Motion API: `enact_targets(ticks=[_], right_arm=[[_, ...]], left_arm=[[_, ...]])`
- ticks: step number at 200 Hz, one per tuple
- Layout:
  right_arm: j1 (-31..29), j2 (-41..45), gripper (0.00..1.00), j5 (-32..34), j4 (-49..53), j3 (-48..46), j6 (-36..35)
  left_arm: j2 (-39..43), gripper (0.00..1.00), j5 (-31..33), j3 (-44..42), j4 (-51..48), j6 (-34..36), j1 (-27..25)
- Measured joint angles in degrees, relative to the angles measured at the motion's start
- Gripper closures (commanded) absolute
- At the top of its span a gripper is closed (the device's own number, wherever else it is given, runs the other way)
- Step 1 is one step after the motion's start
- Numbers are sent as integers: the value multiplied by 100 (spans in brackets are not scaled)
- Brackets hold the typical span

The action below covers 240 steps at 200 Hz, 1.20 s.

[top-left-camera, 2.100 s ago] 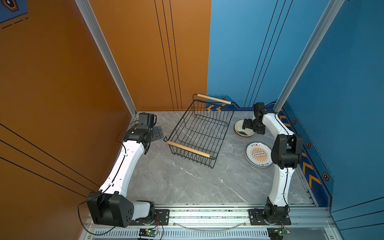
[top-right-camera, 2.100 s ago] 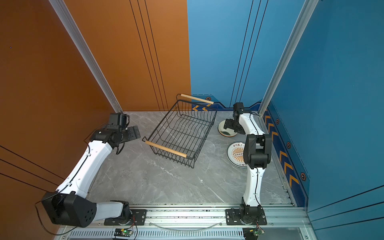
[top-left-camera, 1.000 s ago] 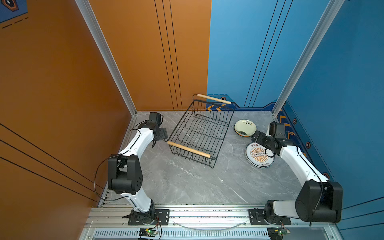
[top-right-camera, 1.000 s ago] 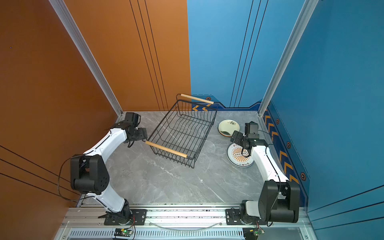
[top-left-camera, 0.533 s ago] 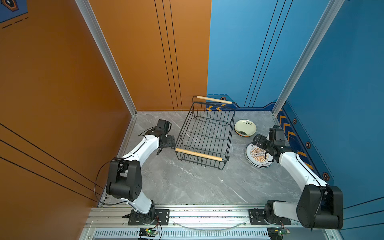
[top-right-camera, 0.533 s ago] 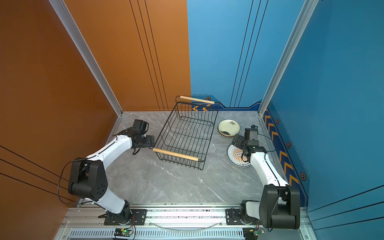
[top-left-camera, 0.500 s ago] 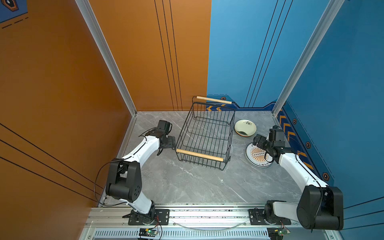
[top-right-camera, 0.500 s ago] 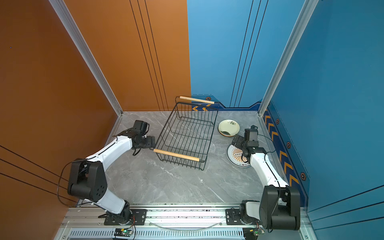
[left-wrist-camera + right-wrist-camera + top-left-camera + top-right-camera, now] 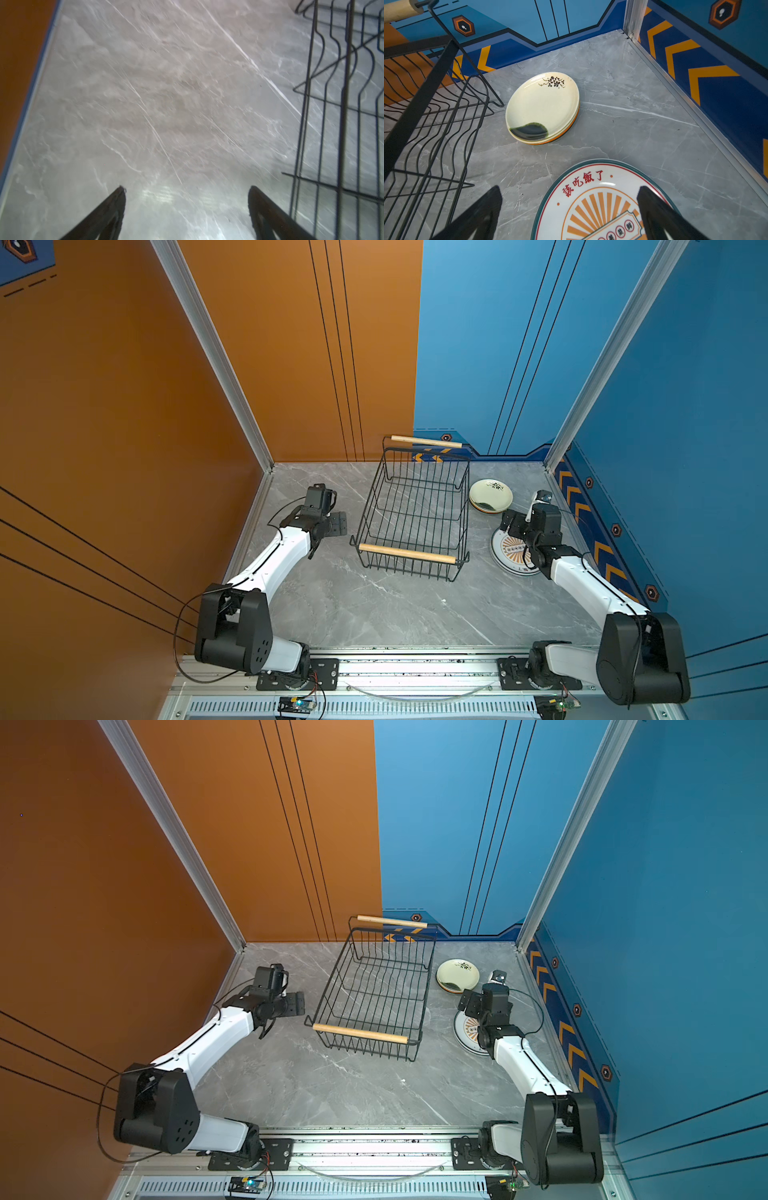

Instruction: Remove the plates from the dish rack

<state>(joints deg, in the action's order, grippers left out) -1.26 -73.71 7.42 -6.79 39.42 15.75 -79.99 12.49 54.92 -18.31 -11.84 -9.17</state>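
two groups of plates lie on the grey worktop (image 9: 374, 605), both to the right of the dish rack (image 9: 409, 568) and outside it. the far group is a small stack (image 9: 490, 497) just beside the rack's far right corner. a cream plate (image 9: 543, 108) with a dark green patch and a dark flower sprig tops it, and an orange rim shows underneath. nearer to me the sunburst plate (image 9: 591, 199) lies flat, white with a dark rim, red characters and orange rays. it is near the stack but apart from it.

the rack stands upright, open side up, and through its wire floor only worktop shows. its long axis runs from me toward the back wall, leaning a little to the right as it goes. the near handle (image 9: 407, 553) and the far handle (image 9: 426, 442), both light wood, lie across its ends.

my right hand (image 9: 569, 197) is spread wide over the far edge of the sunburst plate, one finger above the plate and the other above bare worktop, pinching nothing. it does not touch the plate. my left hand (image 9: 187, 197) is spread too, holding nothing, low over the worktop just beside the rack's left wall.
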Motion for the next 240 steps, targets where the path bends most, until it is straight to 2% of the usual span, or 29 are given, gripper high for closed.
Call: enact_targets(ticks=[18, 22, 39, 100, 151, 194, 240], right_arm=[[0, -223, 0, 140, -310, -59, -98], [0, -271, 0, 173, -393, -90, -120], [2, -426, 0, 229, -693, -227, -236], [7, -505, 0, 142, -1530, -496, -573], [15, -247, 0, -90, -1908, -1056, -726], [66, -269, 0, -164, -2706, -1622, -852], [96, -962, 0, -273, -4024, -1991, -1010]], left_arm=[[398, 5, 291, -748, 973, 330, 4], [476, 0, 348, -896, 1165, 393, 0], [688, 2, 509, -1449, 1980, 638, -2], [323, 2, 890, -2673, 4404, 1174, 79], [-254, 2, 1008, -2841, 5429, 1340, 146], [-846, 2, 1432, -2682, 5565, 1554, -151], [-820, 2, 1921, -3008, 6343, 1438, -59]])
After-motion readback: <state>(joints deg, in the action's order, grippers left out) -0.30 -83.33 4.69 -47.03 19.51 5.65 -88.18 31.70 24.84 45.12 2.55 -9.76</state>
